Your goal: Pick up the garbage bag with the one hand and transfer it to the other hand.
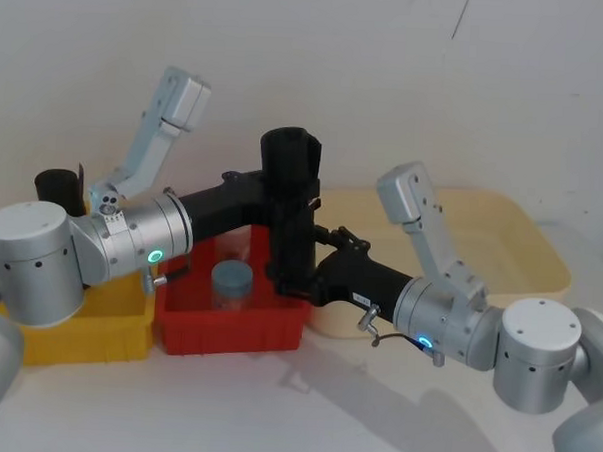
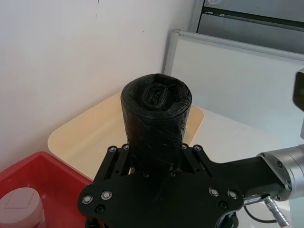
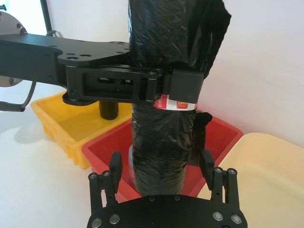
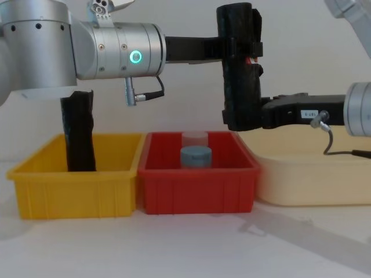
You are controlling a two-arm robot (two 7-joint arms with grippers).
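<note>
The right end effector [image 3: 160, 164] sat closest, coming in from 4 o'clock, its fingers apart on either side of the bag [image 4: 237, 81] near its lower end. The bag hung upright over the red bin [image 4: 197, 185]. The left end effector [image 2: 154, 156], reaching in from 9 o'clock, was clamped on its upper part. A yellow bin [image 4: 75, 191] holding a slim roll [image 4: 78, 133] lay at 8 o'clock, and a cream tray [image 4: 313, 179] at 3 o'clock.

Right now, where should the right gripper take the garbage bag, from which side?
The lower half of the garbage bag, below the left gripper: it hangs upright with that length bare. Come from the robot's right, where the right gripper straddles it, open.
</note>
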